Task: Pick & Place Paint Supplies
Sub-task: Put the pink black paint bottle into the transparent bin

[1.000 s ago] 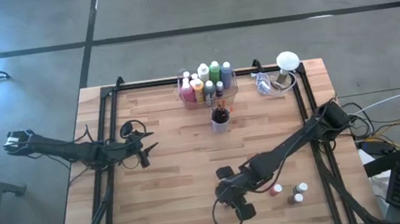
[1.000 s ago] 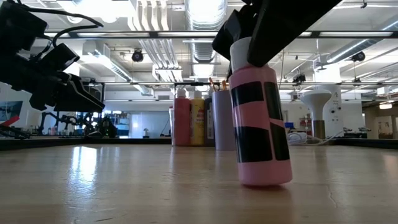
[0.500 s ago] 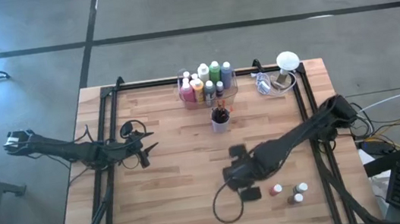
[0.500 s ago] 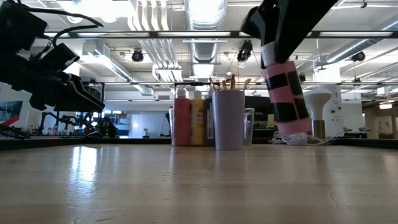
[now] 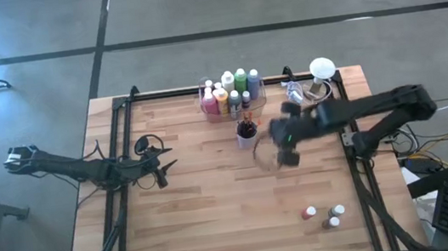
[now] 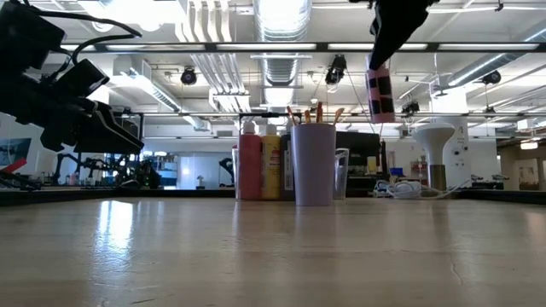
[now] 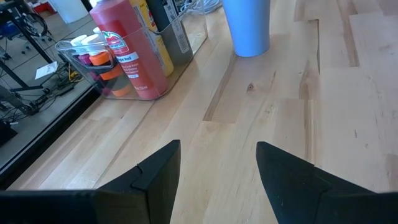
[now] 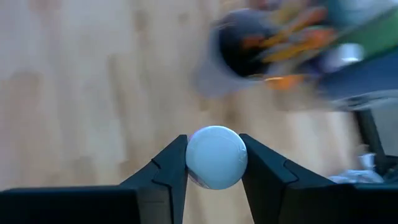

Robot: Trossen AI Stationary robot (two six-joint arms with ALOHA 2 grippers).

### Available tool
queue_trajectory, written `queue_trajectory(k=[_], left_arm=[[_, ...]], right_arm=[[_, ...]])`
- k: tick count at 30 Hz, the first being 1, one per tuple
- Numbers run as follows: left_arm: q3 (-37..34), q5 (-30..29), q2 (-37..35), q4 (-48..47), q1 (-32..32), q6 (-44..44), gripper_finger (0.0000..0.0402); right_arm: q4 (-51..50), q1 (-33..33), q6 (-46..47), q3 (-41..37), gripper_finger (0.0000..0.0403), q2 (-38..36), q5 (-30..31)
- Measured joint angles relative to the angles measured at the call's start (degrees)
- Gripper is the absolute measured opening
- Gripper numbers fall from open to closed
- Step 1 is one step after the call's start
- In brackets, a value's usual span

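The right gripper point(image 8: 212, 163) is clamped on the white cap of a pink paint bottle point(image 6: 380, 94), holding it high above the wooden table point(image 5: 208, 204), just beside the cup of paintbrushes point(image 5: 246, 131). Behind the cup, a clear bin of paint bottles point(image 5: 231, 93) sits at the table's far edge. Three small bottles point(image 5: 324, 214) stand near the front right corner. The left gripper point(image 7: 217, 171) waits, fingers apart, over the table's left side.
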Motion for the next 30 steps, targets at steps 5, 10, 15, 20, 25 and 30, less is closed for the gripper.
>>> queue_trajectory(k=[5, 10, 15, 20, 25, 30], left_arm=[[0.00, 0.01, 0.00, -0.01, -0.01, 0.00, 0.0216], [0.00, 0.01, 0.00, -0.01, 0.00, 0.00, 0.0216], [0.00, 0.01, 0.00, -0.01, 0.01, 0.00, 0.0216], [0.00, 0.01, 0.00, -0.01, -0.01, 0.00, 0.0216], [0.00, 0.01, 0.00, -0.01, 0.01, 0.00, 0.0216], [0.00, 0.01, 0.00, -0.03, 0.00, 0.00, 0.0216]], right_arm=[[9.55, -11.42, -7.42, -6.55, 0.0116, -9.49, -0.19], [20.37, -24.86, -13.10, -11.30, 0.0114, -13.85, -7.42], [27.92, -34.44, -15.24, -14.40, 0.0116, -12.28, -11.94], [34.32, -37.59, -16.93, -15.49, 0.0114, -8.22, -12.12], [37.70, -37.69, -17.20, -14.19, 0.0116, -3.63, -12.26], [38.42, -38.63, -16.69, -11.84, 0.0114, 1.61, -12.11]])
